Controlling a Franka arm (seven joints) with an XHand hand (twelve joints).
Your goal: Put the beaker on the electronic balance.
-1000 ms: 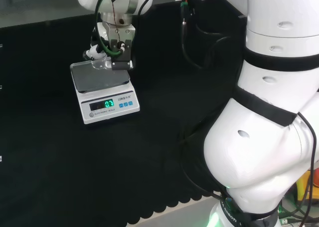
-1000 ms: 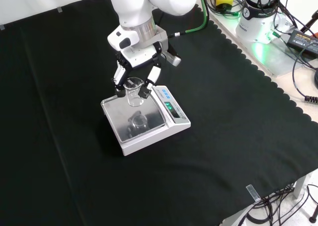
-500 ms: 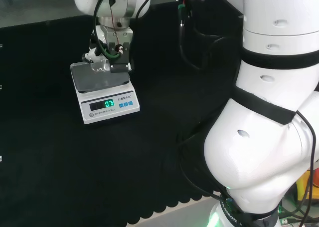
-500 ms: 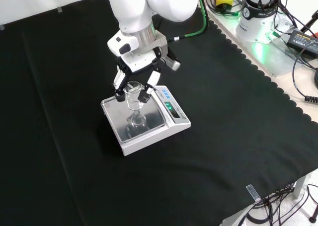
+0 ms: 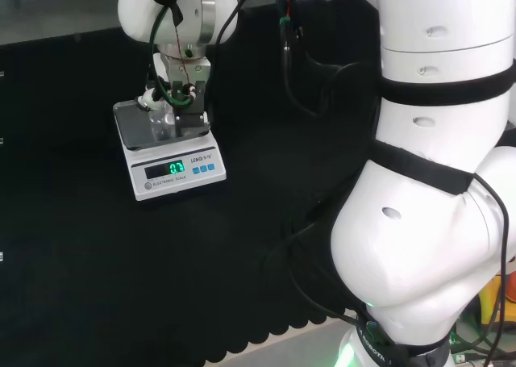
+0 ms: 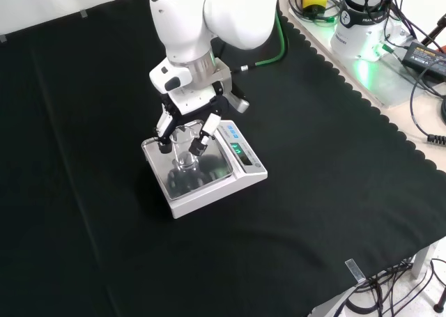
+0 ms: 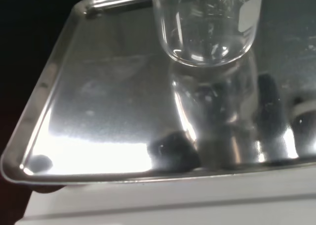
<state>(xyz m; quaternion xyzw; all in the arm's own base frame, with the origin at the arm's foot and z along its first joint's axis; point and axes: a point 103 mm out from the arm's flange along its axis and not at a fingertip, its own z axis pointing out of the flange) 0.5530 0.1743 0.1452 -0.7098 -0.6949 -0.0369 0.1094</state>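
Observation:
The electronic balance (image 6: 217, 181) is a white box with a steel pan (image 7: 98, 96) and a lit green display; in the head view the balance (image 5: 187, 180) stands at the left on the black cloth. A small clear glass beaker (image 6: 185, 152) stands upright over the middle of the pan. My hand (image 6: 187, 115) reaches down from above, shut on the beaker, with fingers (image 6: 198, 143) on either side of it. In the wrist view the beaker (image 7: 207, 27) has its base at the pan, just over its own reflection; I cannot tell whether a gap is left. The head view shows the hand (image 5: 179, 93) above the beaker (image 5: 161, 121).
The arm's big white links (image 5: 435, 181) stand at the right of the head view. Beyond the cloth's scalloped edge (image 6: 362, 101) in the front view lie cables and a grey base plate. Bare black cloth surrounds the balance on all sides.
The hand has come down and a little left in the front view, bringing the beaker from above the pan's far edge down onto the middle of the pan.

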